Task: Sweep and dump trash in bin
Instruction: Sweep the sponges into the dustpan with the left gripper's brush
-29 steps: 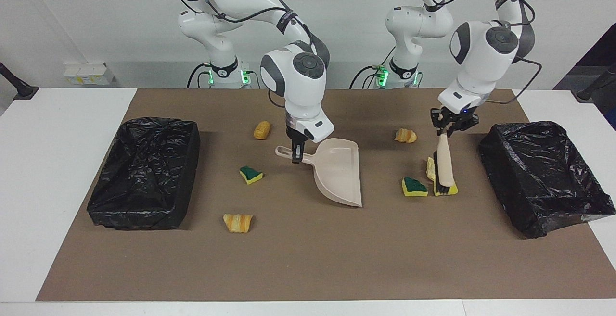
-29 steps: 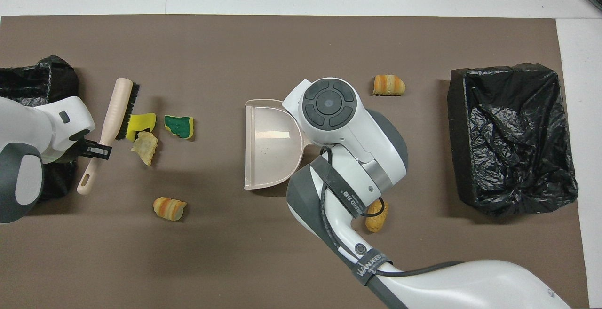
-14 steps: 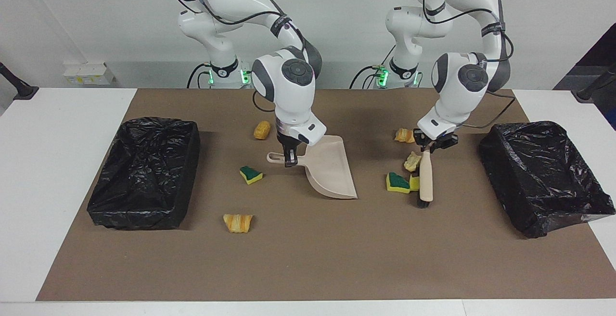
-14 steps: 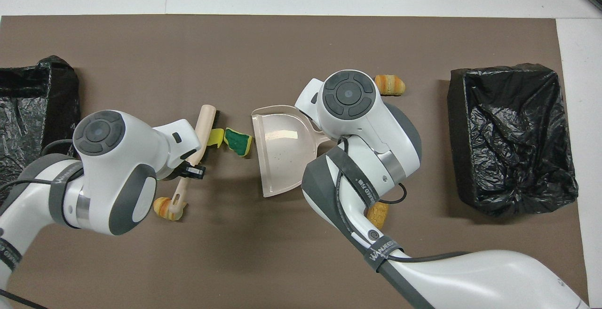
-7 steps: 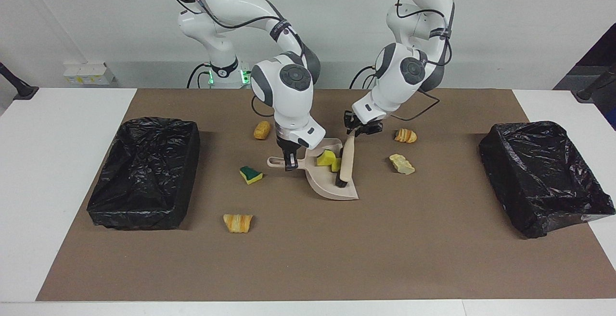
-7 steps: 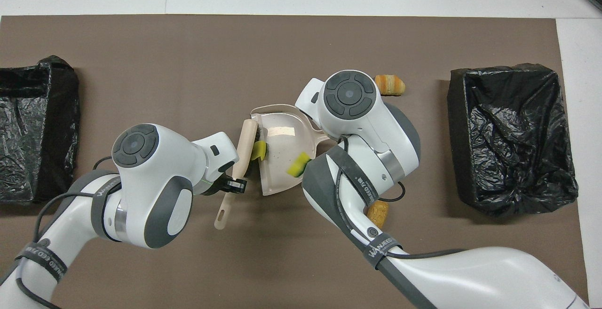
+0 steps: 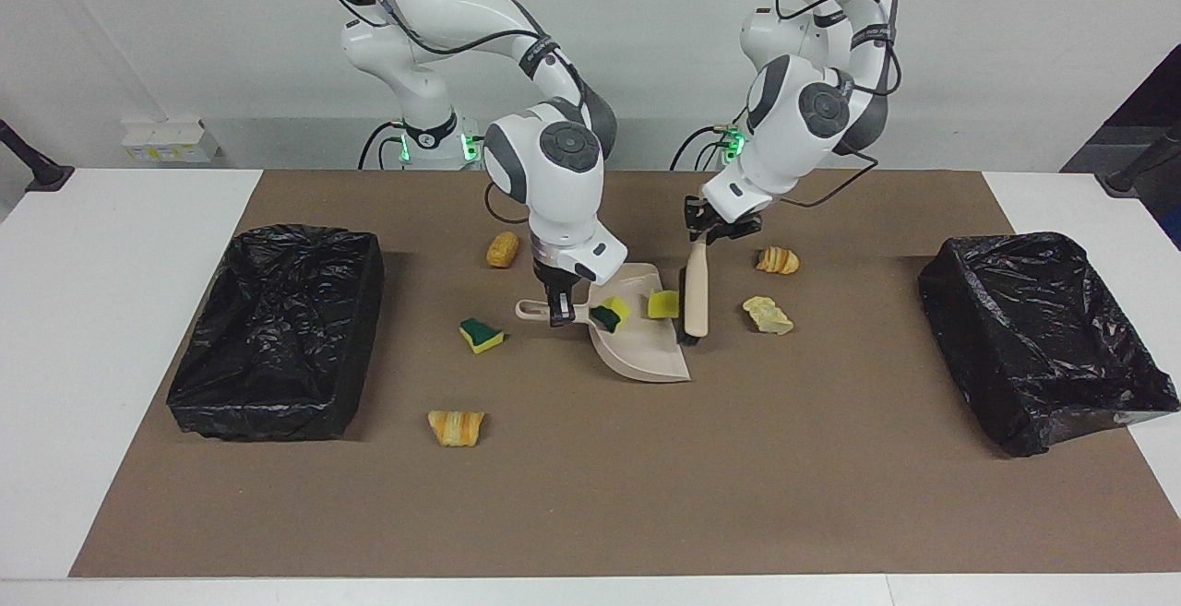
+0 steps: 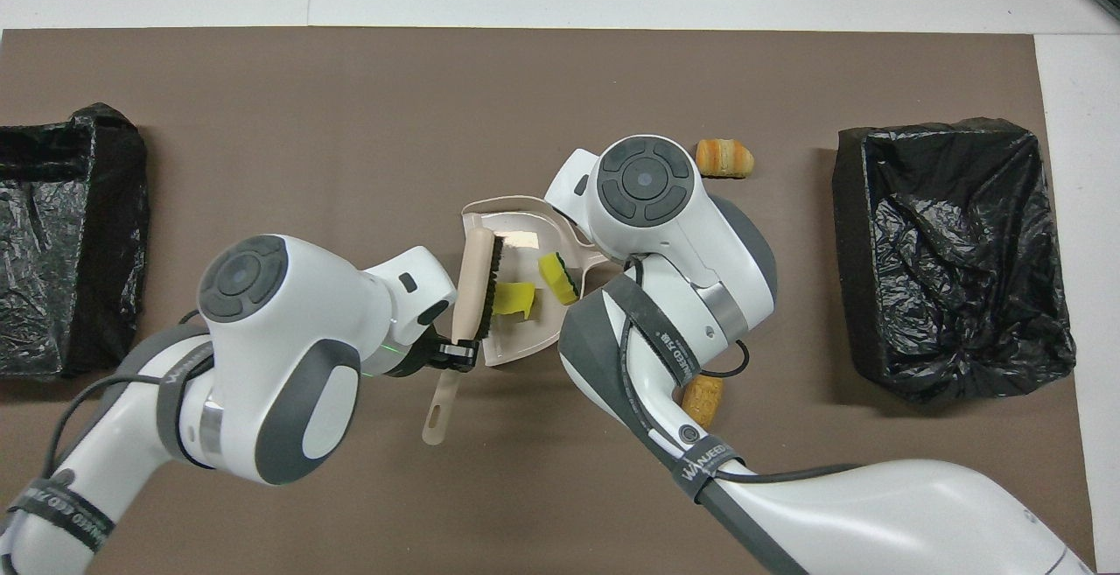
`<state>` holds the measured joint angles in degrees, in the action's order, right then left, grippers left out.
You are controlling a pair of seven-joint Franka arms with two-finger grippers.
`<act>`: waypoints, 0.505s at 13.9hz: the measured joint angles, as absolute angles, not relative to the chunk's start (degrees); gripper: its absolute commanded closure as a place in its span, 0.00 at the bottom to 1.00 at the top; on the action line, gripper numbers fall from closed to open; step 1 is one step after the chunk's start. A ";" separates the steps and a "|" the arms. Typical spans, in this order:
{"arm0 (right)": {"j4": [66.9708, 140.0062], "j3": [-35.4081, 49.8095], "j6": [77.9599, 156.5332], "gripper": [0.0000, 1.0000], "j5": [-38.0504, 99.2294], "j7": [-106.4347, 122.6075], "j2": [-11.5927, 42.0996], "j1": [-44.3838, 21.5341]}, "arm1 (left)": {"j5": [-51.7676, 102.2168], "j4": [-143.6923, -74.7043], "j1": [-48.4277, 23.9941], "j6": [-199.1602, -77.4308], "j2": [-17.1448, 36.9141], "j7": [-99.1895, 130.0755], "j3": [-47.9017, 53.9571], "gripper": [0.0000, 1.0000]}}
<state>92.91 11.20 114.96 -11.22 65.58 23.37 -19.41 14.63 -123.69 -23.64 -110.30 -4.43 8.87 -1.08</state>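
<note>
Trash, seven scraps, listed across the facing view from the right arm's end of the bench to the left arm's:

- Black-lined bin (image 7: 277,329) at the right arm's end, open-topped, nothing seen in it.
- Bread-like chunk (image 7: 456,427) on the brown mat (image 7: 590,495), farthest from the robots; bare mat all round it.
- Green-topped sponge piece (image 7: 481,334) just beside the dustpan handle.
- Orange roll (image 7: 503,249) nearer the robots, close to the right arm.
- Right gripper (image 7: 559,311), closed on the handle of the dustpan (image 7: 646,352); pan lip down on the mat.
- Two sponge pieces inside the pan: one green-faced (image 7: 609,315), one yellow (image 7: 662,303).
- Left gripper (image 7: 709,230), closed on the brush (image 7: 694,297), bristles at the pan's open edge.
- Pale chunk (image 7: 767,314) and striped roll (image 7: 778,260) loose on the mat beside the brush.
- Second lined bin (image 7: 1043,338) at the left arm's end.

Handling, by judgement: scraps looked light and soft, likely to tumble or bounce off the bristles; best pushed, not gripped. Pan looked stiff plastic, held rightly at the handle; tilting it early could spill the load. Open mat lay between pan and either bin; the soft liners might snag the pan edge.
</note>
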 measured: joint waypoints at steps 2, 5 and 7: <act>92.91 11.22 114.96 1.00 -11.06 65.25 23.37 -19.42 | 10.70 -123.70 -22.46 -104.73 -7.06 12.77 -1.19 1.00; 92.97 11.31 115.93 1.00 -10.77 63.31 23.39 -19.54 | 8.40 -126.56 -20.24 -101.62 -10.52 14.52 -1.04 1.00; 93.12 11.33 118.42 1.00 -10.66 61.48 23.50 -20.13 | 6.97 -131.15 -18.14 -102.32 -13.18 14.52 -1.06 1.00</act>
